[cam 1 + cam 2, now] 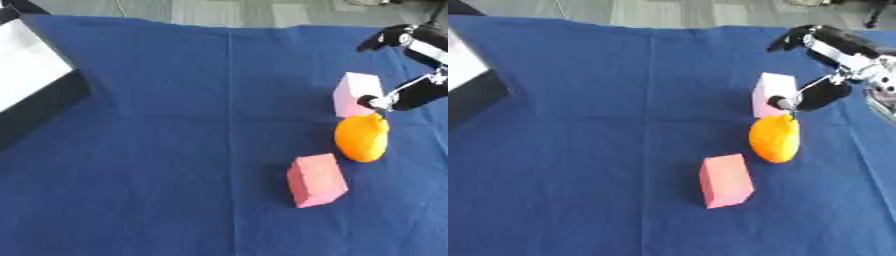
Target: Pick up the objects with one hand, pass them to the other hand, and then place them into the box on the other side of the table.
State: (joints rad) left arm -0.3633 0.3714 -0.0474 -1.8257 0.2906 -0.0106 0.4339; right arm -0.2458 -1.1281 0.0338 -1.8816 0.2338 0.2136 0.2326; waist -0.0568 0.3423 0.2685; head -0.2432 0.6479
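At the upper right of the frame the right hand (820,95) reaches over the blue cloth (157,150), one fingertip at the top of the orange fruit (361,138); I cannot tell whether it grips. A pale pink block (354,92) stands just behind the fruit, a darker pink block (315,180) lies lower centre, and the box (35,95) sits at the left edge.

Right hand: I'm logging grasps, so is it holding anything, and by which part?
Nothing is clearly held. The right hand hangs over the pale pink block, one fingertip near the orange fruit's top end; contact cannot be told.

A blue-clothed table (157,150) bears two pink blocks (316,180), an orange fruit (361,138) and a box (35,85).
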